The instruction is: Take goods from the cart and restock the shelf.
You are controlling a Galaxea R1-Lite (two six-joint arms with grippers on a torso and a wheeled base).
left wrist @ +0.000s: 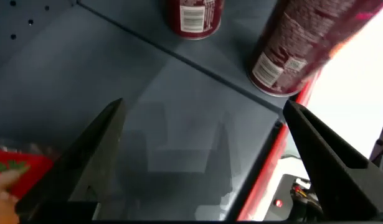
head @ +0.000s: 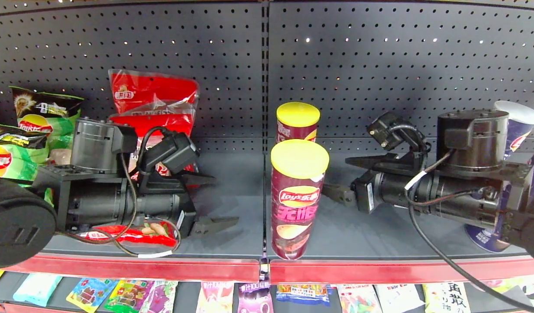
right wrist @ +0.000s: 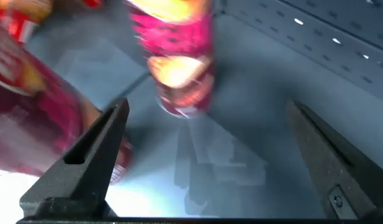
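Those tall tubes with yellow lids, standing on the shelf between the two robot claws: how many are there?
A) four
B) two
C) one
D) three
B: the front can stands upright near the edge of the shelf, and the rear can stands just behind it; no other tube with a yellow lid is there.

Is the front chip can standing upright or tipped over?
Upright. The front chip can stands on its base on the shelf, yellow lid up.

Black arms [head: 119, 202], grey cylindrical joints [head: 91, 141], looping cables [head: 411, 215].
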